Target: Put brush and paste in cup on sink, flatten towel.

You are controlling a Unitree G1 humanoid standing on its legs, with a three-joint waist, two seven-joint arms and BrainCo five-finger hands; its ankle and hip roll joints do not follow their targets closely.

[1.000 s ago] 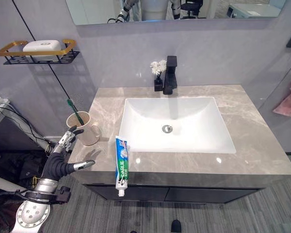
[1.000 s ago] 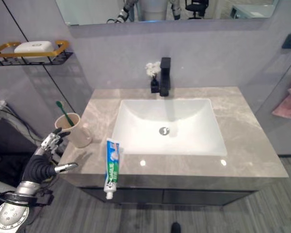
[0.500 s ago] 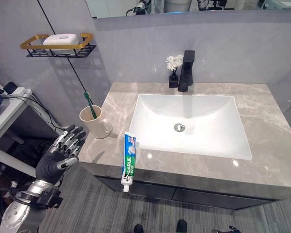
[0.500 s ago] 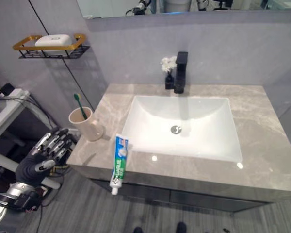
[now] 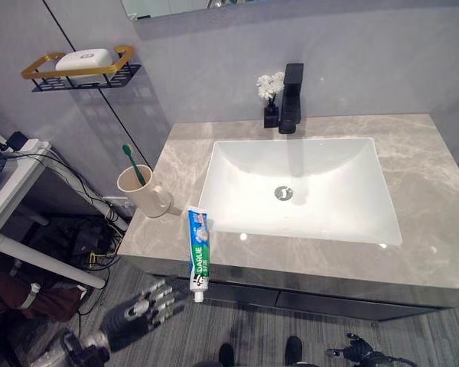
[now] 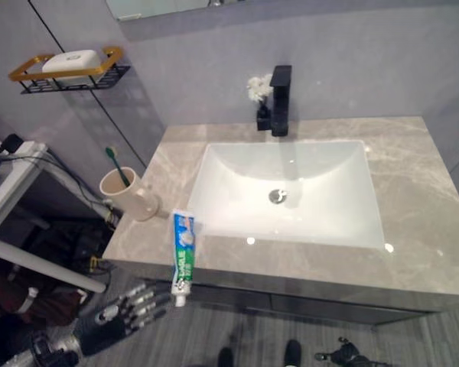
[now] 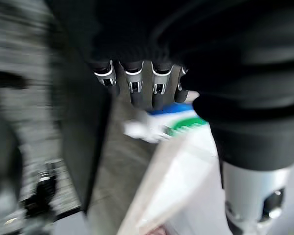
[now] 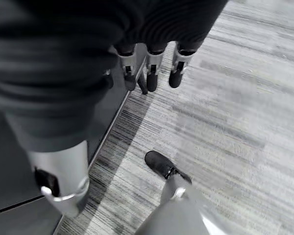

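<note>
Toothpaste (image 5: 198, 249) overhangs counter (image 5: 428, 183) edge (brush (image 5: 131, 164) in cup (image 5: 141, 193))

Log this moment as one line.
green toothbrush: in beige cup | toothpaste tube: overhanging counter edge | left hand: open, low | right hand: open, idle

Grey marble counter (image 5: 428, 191), white rectangular sink basin (image 5: 306, 187) set in its middle, round drain (image 5: 284, 193) at centre.

Black tap (image 5: 292, 108) at 12 o'clock of the basin, small dark vase of white flowers (image 5: 271, 92) just beside it.

Beige cup (image 5: 141, 191) at 9 o'clock of the basin, near the counter's edge; green-handled brush (image 5: 133, 164) standing tilted inside it.

Paste tube (image 5: 198, 251) flat at 7 o'clock of the basin, cap end overhanging the front edge.

Wall rack (image 5: 80, 73), gold rim, bearing a white soap bar (image 5: 84, 58), at 10 o'clock.

Left hand (image 5: 134, 317) low at 7 o'clock, in front of the counter, fingers extended, holding nothing.
</note>
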